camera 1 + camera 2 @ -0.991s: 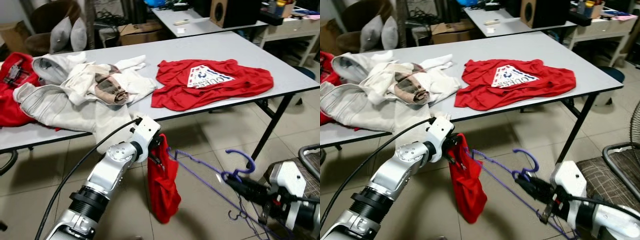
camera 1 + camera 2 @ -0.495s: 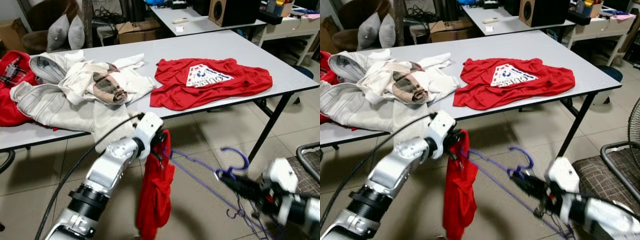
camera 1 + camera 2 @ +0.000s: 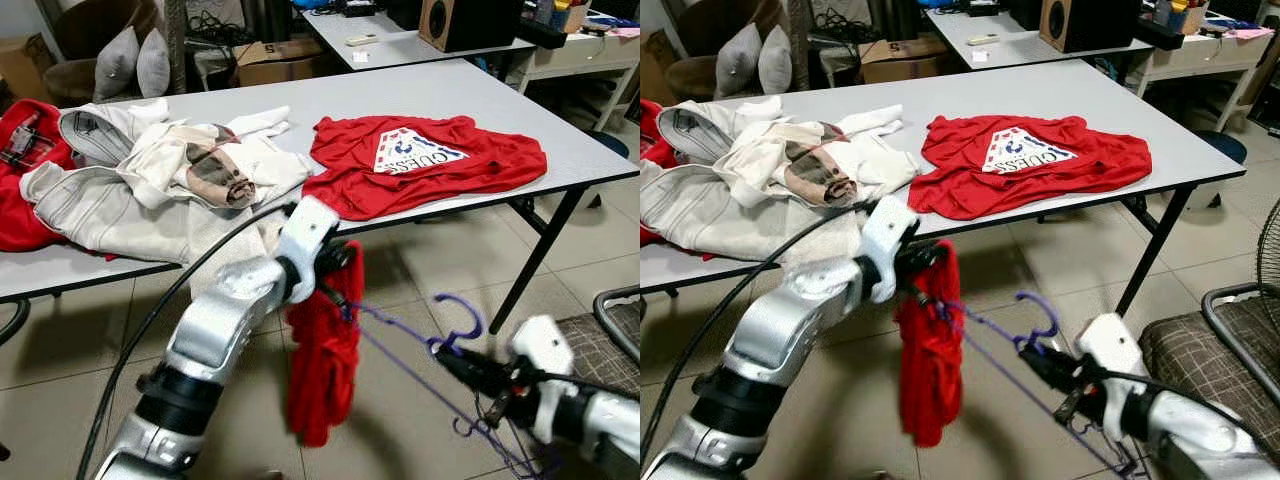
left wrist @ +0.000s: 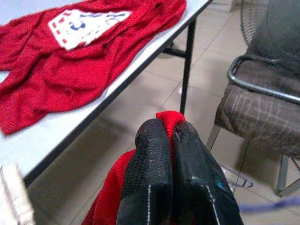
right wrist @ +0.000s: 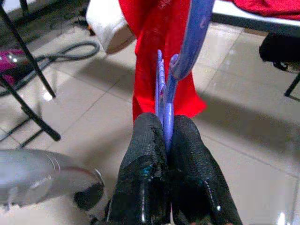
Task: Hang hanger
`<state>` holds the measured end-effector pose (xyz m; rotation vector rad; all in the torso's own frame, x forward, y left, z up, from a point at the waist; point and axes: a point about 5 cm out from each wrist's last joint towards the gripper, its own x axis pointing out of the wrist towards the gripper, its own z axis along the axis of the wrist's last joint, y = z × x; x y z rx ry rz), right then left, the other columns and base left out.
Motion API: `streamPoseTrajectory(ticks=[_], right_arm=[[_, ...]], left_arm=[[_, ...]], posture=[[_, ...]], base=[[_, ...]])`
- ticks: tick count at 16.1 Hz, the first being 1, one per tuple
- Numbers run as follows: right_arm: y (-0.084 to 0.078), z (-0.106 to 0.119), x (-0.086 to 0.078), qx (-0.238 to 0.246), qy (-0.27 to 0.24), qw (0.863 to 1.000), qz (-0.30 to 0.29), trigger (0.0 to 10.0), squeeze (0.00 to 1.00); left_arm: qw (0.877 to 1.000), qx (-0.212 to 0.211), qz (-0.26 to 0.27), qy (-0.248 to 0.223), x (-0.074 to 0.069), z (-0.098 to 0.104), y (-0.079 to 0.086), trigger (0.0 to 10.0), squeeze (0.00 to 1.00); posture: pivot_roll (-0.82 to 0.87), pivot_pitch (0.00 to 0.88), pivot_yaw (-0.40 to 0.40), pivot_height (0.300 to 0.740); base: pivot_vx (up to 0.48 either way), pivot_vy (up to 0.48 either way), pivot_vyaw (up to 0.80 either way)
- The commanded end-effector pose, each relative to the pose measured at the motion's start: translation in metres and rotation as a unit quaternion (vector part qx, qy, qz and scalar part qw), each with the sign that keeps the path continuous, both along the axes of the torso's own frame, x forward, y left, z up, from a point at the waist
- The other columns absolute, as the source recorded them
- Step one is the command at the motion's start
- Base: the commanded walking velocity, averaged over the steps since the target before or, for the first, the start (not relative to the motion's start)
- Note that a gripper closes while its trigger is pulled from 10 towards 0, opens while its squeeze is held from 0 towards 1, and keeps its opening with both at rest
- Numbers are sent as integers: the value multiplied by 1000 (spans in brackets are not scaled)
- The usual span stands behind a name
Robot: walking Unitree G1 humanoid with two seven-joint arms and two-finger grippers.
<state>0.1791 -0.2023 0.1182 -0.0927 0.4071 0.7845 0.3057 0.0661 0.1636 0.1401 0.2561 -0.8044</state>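
Below the near edge of the grey table [image 3: 470, 95], over the tiled floor, the left gripper [image 4: 171, 140] is clenched on a fold of a red garment [image 3: 322, 365], which hangs limp from its fingers; beside it the right gripper [image 5: 167, 140] is pinched tight on the neck of a purple hanger [image 3: 455, 330], whose hook curls upward above the fingertips while its thin wire arms slant toward the red garment and reach it; on the table lie a spread red T-shirt [image 3: 425, 160] with a white triangular logo and, close by to its left, a heap of cream clothes [image 3: 150, 190]; a chair [image 3: 1230, 340] stands at the right
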Motion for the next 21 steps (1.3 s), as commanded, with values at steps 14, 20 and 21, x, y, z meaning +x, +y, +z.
streamPoseTrajectory(ticks=[14, 20, 21], right_arm=[[6, -55, 33, 11, 107, 992, -71, 10000, 0], [-15, -63, 35, 80, 139, 967, -197, 10000, 0], [-18, -58, 36, 124, 133, 959, -219, 10000, 0]], left_arm=[[993, -112, -28, 6, -15, 62, -6, 10000, 0], [990, -113, -79, 0, -28, 71, -10, 10000, 0], [991, -100, -90, -3, -32, 68, -11, 10000, 0]], posture=[[21, 3, 65, 740], [14, 5, 70, 740], [12, 5, 73, 740]], base=[[0, 0, 0], [0, 0, 0], [0, 0, 0]])
